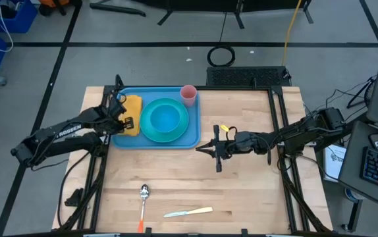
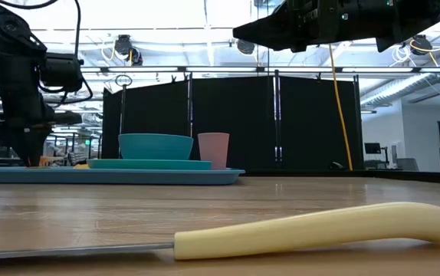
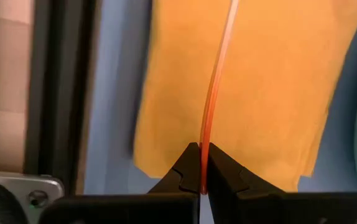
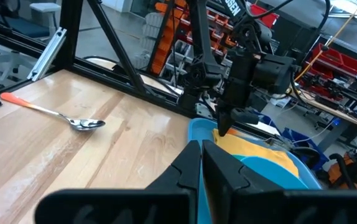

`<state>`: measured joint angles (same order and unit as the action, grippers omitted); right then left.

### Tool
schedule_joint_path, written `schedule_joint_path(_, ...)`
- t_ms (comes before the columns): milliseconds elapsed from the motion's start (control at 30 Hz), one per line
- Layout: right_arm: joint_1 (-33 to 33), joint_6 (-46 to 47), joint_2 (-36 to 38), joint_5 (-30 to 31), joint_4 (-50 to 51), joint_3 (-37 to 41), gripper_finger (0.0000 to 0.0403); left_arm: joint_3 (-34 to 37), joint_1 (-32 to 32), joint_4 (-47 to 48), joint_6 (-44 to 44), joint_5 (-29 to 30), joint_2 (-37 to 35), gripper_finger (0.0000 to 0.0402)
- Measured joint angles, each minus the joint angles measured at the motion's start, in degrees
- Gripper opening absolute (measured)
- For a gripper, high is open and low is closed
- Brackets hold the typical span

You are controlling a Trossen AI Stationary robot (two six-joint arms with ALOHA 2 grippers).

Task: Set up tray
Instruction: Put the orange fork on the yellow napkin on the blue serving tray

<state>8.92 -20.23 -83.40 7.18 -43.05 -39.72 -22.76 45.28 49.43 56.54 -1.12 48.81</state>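
The left arm reaches in from the table's left edge, its wrist bent down so the left gripper (image 1: 124, 113) points at the left end of the tray (image 1: 192, 138). Its fingers (image 3: 185, 171) are pinched tight on a thin orange handle (image 3: 214, 93) that stands over a yellow napkin (image 1: 132, 116) lying on the tray (what sits at the handle's other end cannot be told). The tray lies at the far left of the table, carrying a teal plate (image 1: 151, 131) with a teal bowl (image 1: 165, 118) on it and a pink cup (image 1: 188, 94) at its far right corner.

The right arm stretches level from the right side, well above the wood; the right gripper (image 1: 217, 150) hangs just right of the tray, fingers closed on nothing.

Near the front edge lie a spoon (image 1: 143, 197) and a cream-handled knife (image 1: 189, 212).
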Motion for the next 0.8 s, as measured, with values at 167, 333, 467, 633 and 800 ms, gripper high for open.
schedule_joint_path(167, 0.01, 0.0, 0.0, 0.0, 0.02, 0.0, 0.0006, 0.0, 2.35, -0.04, -0.95, -2.27, 0.01, 0.001)
schedule_joint_path(333, 0.01, 0.02, 0.0, 0.0, 0.02, 0.0, 0.0006, 0.0, 3.61, -0.03, -2.32, -2.75, 0.01, 0.0008)
schedule_joint_path(467, 0.01, 0.02, 0.0, 0.0, 0.04, 0.0, 0.0006, 0.0, 3.82, -0.04, -2.64, -2.48, 0.01, 0.001)
schedule_joint_path(633, 0.01, 0.02, 0.0, 0.0, 0.07, 0.0, 0.0006, -0.02, 3.82, -0.09, -4.01, -2.72, 0.01, 0.0024)
schedule_joint_path(800, 0.01, 0.02, 0.0, 0.0, 0.45, 0.0, 0.0006, -0.02, 3.82, -0.32, -4.93, -2.44, -0.05, 0.0008)
